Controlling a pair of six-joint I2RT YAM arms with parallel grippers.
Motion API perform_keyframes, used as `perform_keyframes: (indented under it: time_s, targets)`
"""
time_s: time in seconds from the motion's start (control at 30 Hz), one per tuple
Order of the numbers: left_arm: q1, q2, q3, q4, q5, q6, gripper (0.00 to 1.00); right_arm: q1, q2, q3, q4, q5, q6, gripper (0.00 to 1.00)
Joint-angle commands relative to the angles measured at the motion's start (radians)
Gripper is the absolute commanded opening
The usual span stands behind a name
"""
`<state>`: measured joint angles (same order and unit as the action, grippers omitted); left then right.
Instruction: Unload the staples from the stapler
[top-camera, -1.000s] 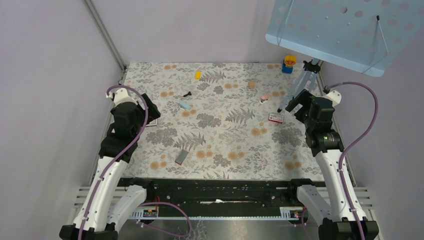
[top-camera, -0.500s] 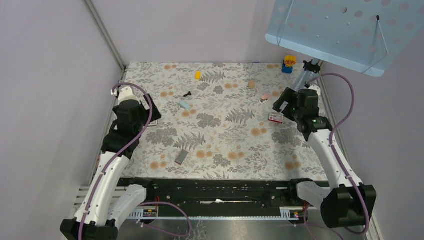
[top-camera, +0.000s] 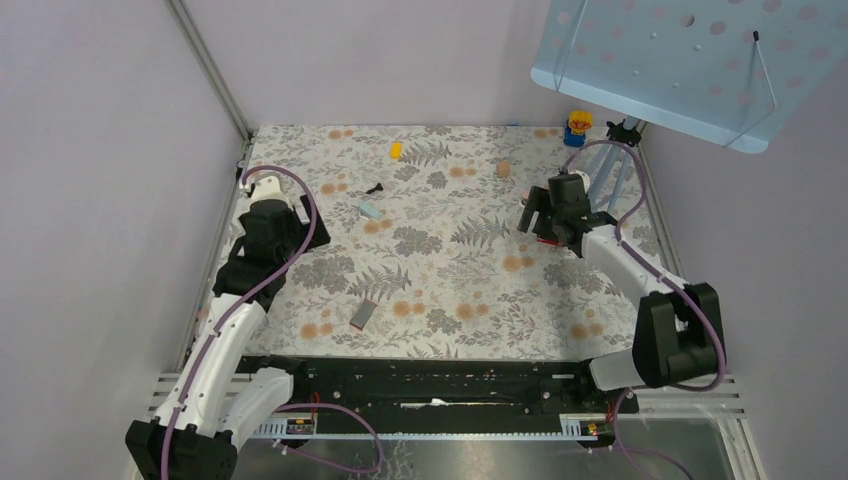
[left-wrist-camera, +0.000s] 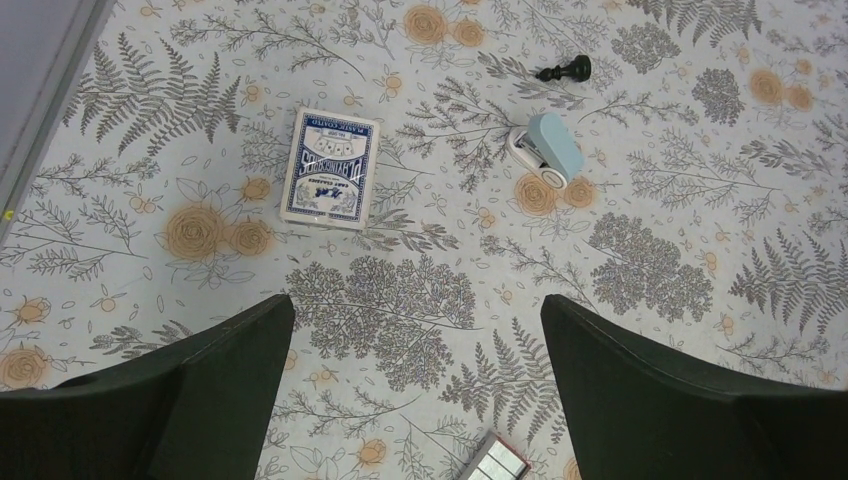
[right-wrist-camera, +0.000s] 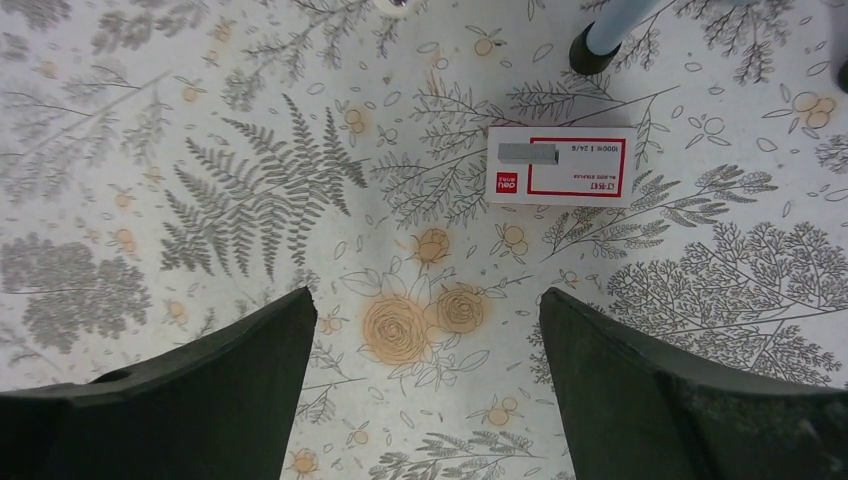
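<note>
The stapler (left-wrist-camera: 548, 152) lies ahead of the left hand (left-wrist-camera: 415, 302), untouched.

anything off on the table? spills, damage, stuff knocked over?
Only the black chess piece looks odd: it lies on its side, near the stapler. The staple box looks intact, with no loose staples visible. Nothing else stands out.

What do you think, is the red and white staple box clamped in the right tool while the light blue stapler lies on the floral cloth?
No. The red and white staple box lies free on the floral cloth, ahead of the open right tool, as the right wrist view shows. The light blue stapler does lie on the cloth.
</note>
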<state>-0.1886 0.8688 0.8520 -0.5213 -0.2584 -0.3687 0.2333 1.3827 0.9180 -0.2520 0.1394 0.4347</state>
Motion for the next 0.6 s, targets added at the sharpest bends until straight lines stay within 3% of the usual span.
perform_keyframes:
  time_s: [0.0,0.2,0.57]
  targets:
    - [0.005,-0.006,-0.002,0.024,0.006,0.002,0.99,0.004,0.086,0.074,0.064,0.026,0.019,0.88]
    - [0.005,-0.041,-0.015,0.017,0.0,-0.033,0.99,0.031,0.21,0.159,0.166,0.081,0.187,0.84]
    - [0.004,-0.062,-0.036,-0.03,-0.08,-0.022,0.99,0.078,0.531,0.502,-0.035,0.425,0.337,0.81]
